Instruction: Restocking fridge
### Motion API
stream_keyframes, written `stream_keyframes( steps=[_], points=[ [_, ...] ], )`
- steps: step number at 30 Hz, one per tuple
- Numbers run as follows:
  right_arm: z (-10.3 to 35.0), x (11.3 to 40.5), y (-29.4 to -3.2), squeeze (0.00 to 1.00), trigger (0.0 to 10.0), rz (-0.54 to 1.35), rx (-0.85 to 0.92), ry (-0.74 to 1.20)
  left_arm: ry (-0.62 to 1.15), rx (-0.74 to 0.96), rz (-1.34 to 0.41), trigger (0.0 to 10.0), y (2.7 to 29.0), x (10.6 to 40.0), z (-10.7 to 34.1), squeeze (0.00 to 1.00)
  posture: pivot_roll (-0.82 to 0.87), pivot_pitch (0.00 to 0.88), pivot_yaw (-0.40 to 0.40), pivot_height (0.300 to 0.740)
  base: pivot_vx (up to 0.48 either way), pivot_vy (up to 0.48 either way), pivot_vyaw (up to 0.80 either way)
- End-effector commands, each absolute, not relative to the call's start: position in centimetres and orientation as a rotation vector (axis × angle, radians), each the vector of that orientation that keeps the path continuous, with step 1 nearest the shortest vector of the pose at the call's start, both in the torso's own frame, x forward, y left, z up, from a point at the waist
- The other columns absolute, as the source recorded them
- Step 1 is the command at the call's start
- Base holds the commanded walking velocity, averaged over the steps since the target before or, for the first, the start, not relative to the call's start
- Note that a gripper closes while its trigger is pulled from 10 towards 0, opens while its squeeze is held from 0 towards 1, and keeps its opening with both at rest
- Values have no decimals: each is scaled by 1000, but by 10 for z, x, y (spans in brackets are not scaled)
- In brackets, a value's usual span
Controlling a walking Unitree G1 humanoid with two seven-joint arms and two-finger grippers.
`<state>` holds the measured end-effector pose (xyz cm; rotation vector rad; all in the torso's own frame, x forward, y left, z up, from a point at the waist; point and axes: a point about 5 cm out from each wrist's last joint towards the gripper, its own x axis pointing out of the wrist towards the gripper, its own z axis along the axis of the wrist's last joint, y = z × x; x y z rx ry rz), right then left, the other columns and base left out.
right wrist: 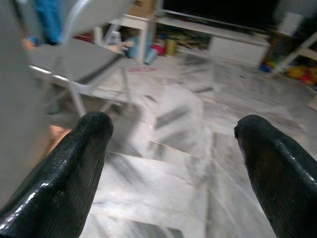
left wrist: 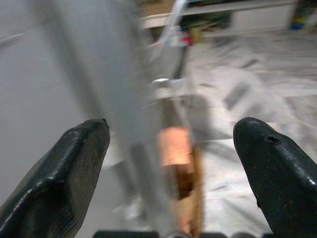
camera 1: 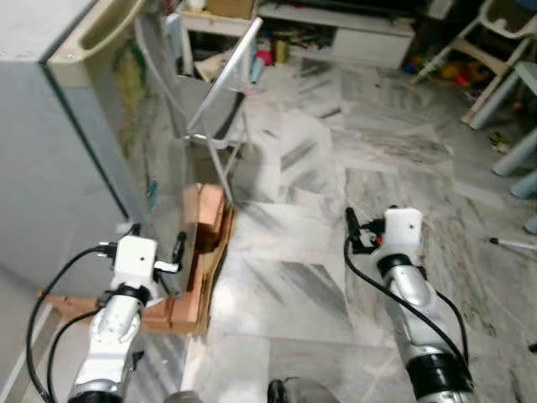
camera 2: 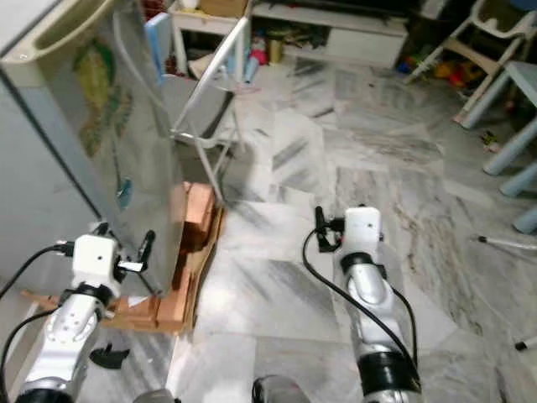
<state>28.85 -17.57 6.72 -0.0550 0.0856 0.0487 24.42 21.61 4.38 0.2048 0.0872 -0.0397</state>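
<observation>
The fridge (camera 1: 59,143) stands closed at the robot's left, grey, with a pale recessed handle along its top edge. A flattened cardboard box (camera 1: 197,252) lies on the marble floor (camera 1: 336,218) against the fridge's base. Beyond the fridge, a folding chair (camera 1: 222,101) stands unfolded.

The left end effector (left wrist: 168,163) is raised just beside the fridge's front corner, fingers spread wide apart and holding nothing; the fridge's edge runs between them in the left wrist view (blurred).

The right end effector (right wrist: 173,158) is held out over bare floor, well apart from the fridge, fingers likewise spread and empty.

Farther from the fridge, a low white shelf unit (camera 1: 336,29) stands along the far wall with small items scattered before it (too small to identify). Pale plastic furniture legs (camera 1: 503,84) stand farthest from the fridge.
</observation>
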Motion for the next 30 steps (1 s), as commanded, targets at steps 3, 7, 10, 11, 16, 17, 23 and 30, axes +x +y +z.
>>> stream_keyframes(
  steps=[3, 7, 10, 11, 16, 17, 23, 30],
  points=[
    [67, 287, -184, 0, 10000, 28, -67, 90, 96, 150, 38, 10000, 230, 252, 47, 0, 6, 16, -61, 740, 0, 0, 0],
    [67, 287, -184, 0, 10000, 31, -70, 90, 82, 139, 55, 10000, 235, 263, 53, 0, 0, 21, -66, 740, 0, 0, 0],
    [68, 286, -184, 0, 10000, 34, -72, 91, 70, 134, 52, 10000, 234, 270, 57, 0, -7, 25, -71, 740, 0, 0, 0],
    [68, 286, -184, 0, 10000, 35, -73, 91, 65, 132, 51, 10000, 234, 274, 58, 0, -9, 26, -73, 740, 0, 0, 0],
    [69, 285, -187, 0, 10000, 37, -86, 92, 56, 123, 93, 10000, 236, 294, 65, 0, -28, 34, -79, 740, 0, 0, 0],
    [69, 284, -188, 0, 10000, 36, -86, 92, 58, 125, 103, 10000, 237, 295, 65, 0, -28, 34, -79, 740, 0, 0, 0],
    [70, 282, -191, 0, 10000, 31, -98, 92, 82, 81, 172, 10000, 244, 309, 67, 0, -52, 30, -80, 740, 0, 0, 0],
    [69, 281, -192, 0, 10000, 31, -102, 102, 60, 71, 115, 10000, 234, 326, 78, 0, -48, 35, -81, 740, 0, 0, 0]
  ],
)
